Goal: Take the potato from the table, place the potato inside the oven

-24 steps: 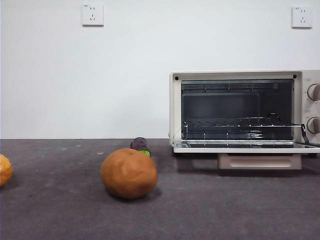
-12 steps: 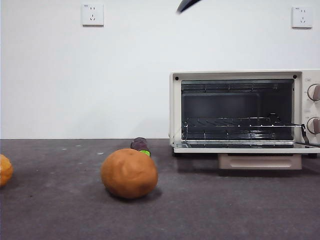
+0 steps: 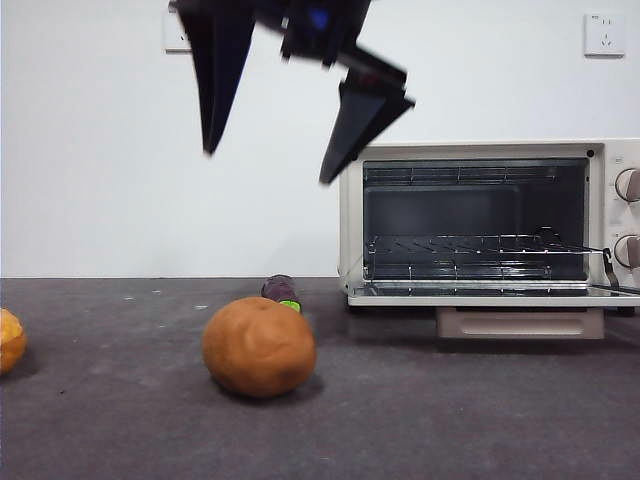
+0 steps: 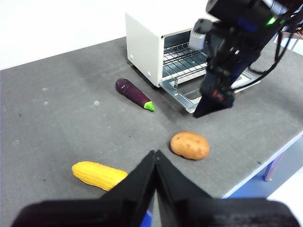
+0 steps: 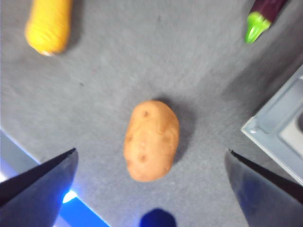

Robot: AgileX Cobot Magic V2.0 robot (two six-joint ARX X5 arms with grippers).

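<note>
At the far left of the front view, a yellow corn cob [image 3: 9,340] is seen lying on the table [image 3: 450,420], cut off by the picture's edge. Further right, the potato [image 3: 259,346] is found resting on the dark grey surface, untouched, with a small purple eggplant [image 3: 282,290] lying just behind it. High above the potato, the right gripper [image 3: 268,168] is held in the air with its two black jaws spread wide and nothing between them; in the right wrist view the potato [image 5: 151,140] is framed between those jaws, well below them. To the right, the oven [image 3: 480,225] is seen with its door folded down and a wire rack inside. The left gripper [image 4: 155,156] is kept well apart from the potato [image 4: 190,145], its jaws pressed together on nothing.
</note>
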